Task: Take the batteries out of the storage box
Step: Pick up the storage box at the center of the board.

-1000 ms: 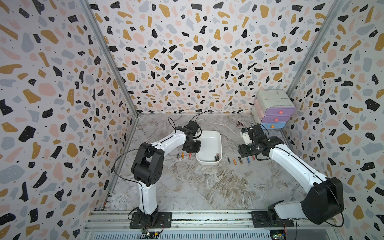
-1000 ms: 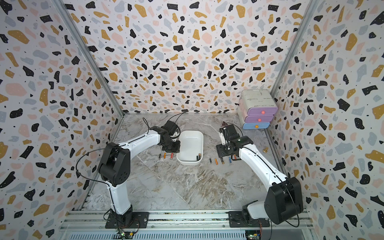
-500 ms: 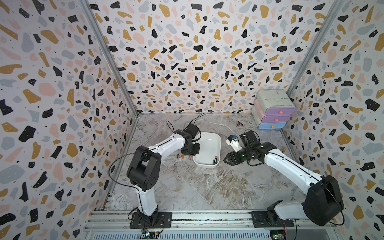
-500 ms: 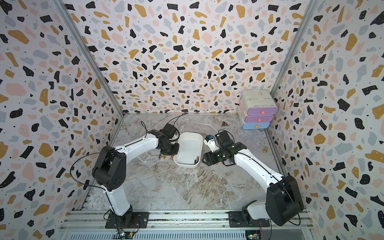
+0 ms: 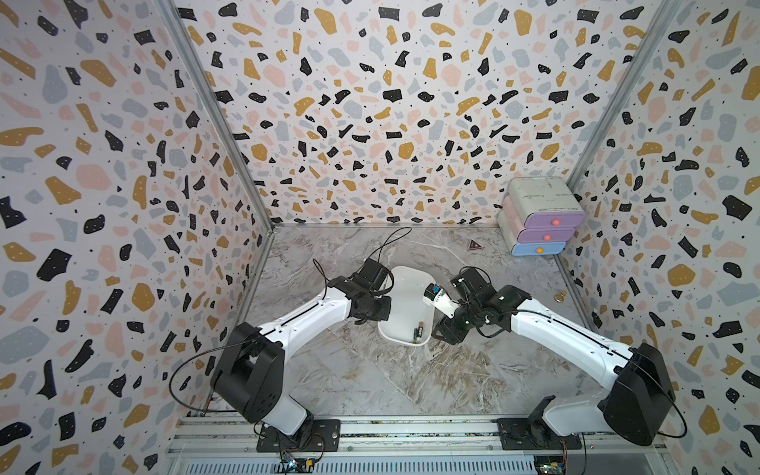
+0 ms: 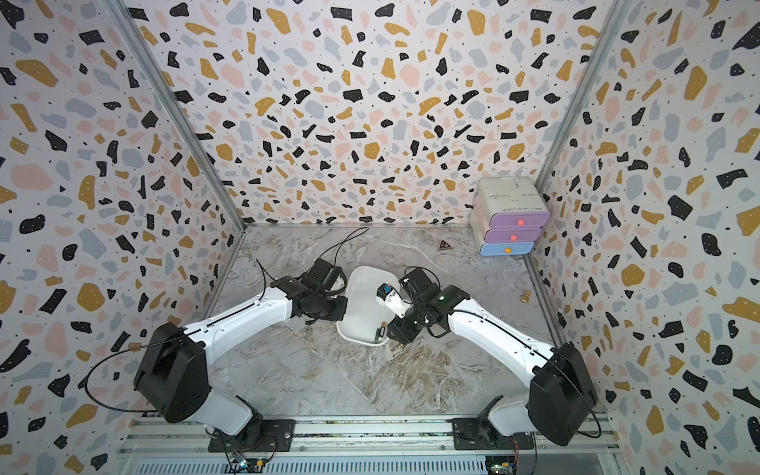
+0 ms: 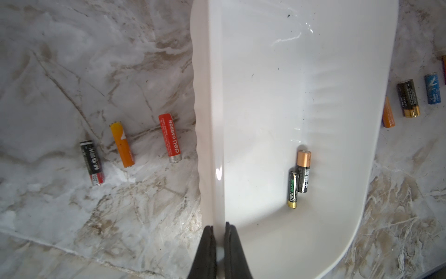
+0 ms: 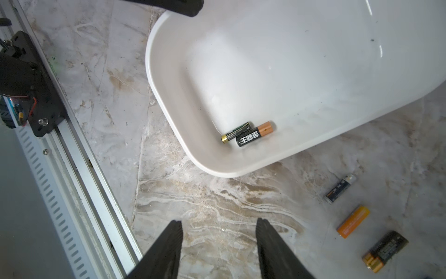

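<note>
Batteries in the shallow white plastic storage box (image 8: 169, 79) are two: a thin black-and-green battery (image 8: 235, 131) touching a thicker black-and-copper battery (image 8: 254, 134). They lie ahead of the right gripper (image 8: 219, 221), whose fingers are wide and empty. Their long axes run nearly along the line between those fingers. The left gripper (image 7: 219, 225) pinches the box rim.

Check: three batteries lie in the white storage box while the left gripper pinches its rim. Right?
No, two: a copper-topped battery and a slimmer green-lettered battery, per the left wrist view. The left gripper does pinch the storage box rim.
</note>
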Controlling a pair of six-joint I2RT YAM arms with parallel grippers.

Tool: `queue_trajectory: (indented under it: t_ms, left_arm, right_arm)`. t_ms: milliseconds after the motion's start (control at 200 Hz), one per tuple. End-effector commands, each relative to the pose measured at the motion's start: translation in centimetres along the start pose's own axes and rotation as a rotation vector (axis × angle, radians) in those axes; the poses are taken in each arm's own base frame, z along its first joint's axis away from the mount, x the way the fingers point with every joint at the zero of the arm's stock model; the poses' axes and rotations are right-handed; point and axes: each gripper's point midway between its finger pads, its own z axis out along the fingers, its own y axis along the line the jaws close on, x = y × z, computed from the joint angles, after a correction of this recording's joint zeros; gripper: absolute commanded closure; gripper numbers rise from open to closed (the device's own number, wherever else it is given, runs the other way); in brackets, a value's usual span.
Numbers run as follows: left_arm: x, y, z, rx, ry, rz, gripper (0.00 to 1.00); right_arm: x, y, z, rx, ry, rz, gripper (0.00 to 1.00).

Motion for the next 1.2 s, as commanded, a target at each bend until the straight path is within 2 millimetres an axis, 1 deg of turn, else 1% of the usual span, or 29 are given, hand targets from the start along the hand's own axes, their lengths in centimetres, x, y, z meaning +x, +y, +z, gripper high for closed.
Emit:
queue_trajectory:
  t_ms: [0,90,155,205,335,461,551,601,666,726,831,911,986,1036,1076,1111,1166,1196]
  left_arm:
    - [-1.8,-0.5,-0.5,0.016,-0.089,0.009,1.00]
    - [-1.6,-0.7,-0.1,0.023,-0.061,0.016,1.00]
    - [-1.3,-1.0,0.3,0.038,-0.037,0.017,1.00]
    - [-1.1,-1.1,0.6,0.047,-0.025,0.014,1.00]
    - [-0.5,-1.1,1.0,0.054,-0.004,-0.016,1.00]
    - [0.1,-1.2,1.4,0.063,0.029,-0.058,1.00]
    - [-0.1,-1.1,0.5,0.040,0.045,-0.072,1.00]
    - [-0.5,-0.4,-0.4,-0.003,0.025,-0.091,1.00]
    - [-1.1,-0.3,-1.5,-0.021,-0.014,-0.085,1.00]
    - [-1.2,-0.3,-2.0,-0.019,-0.004,-0.102,1.00]
    - [-0.5,-2.0,-1.9,0.099,0.118,-0.141,1.00]
    - [0.3,-3.4,-2.0,0.168,0.219,-0.150,1.00]
    - [0.3,-4.3,-2.6,0.209,0.245,-0.161,1.00]
    - [0.2,-4.7,-2.9,0.228,0.260,-0.167,1.00]
    - [0.1,-5.0,-2.9,0.250,0.274,-0.182,1.00]
    - [0.3,-5.2,-2.9,0.275,0.298,-0.200,1.00]
    - [0.4,-5.8,-2.7,0.337,0.342,-0.235,1.00]
    - [0.4,-5.9,-2.7,0.342,0.354,-0.245,1.00]
  right_arm:
    - [-0.9,-0.3,1.0,0.039,-0.005,-0.061,0.46]
    - [-1.1,-0.3,2.2,0.066,0.055,-0.098,0.48]
    - [-1.3,0.1,3.1,0.069,0.086,-0.139,0.49]
    - [-1.4,-0.2,3.8,0.086,0.110,-0.149,0.49]
    - [-1.3,-1.7,5.1,0.152,0.208,-0.137,0.51]
    - [-0.3,-3.0,6.5,0.200,0.302,-0.123,0.54]
    - [0.4,-4.6,6.7,0.285,0.354,-0.097,0.62]
    - [0.3,-5.3,6.4,0.336,0.344,-0.081,0.65]
    - [-0.6,-6.0,5.4,0.401,0.276,-0.052,0.65]
    - [-1.5,-6.2,4.3,0.439,0.206,-0.020,0.64]
    - [-3.2,-6.4,1.5,0.495,0.094,0.029,0.64]
    - [-4.2,-6.6,-2.0,0.565,0.002,0.051,0.64]
    - [-4.9,-6.9,-5.7,0.637,-0.101,0.055,0.61]
    - [-5.2,-6.7,-7.3,0.647,-0.150,0.046,0.58]
    - [-5.2,-6.6,-8.3,0.653,-0.170,0.048,0.58]
    - [-5.1,-6.5,-8.7,0.651,-0.171,0.050,0.58]
    - [-4.8,-6.4,-8.9,0.649,-0.154,0.051,0.58]
    - [-4.7,-6.4,-8.9,0.649,-0.145,0.054,0.59]
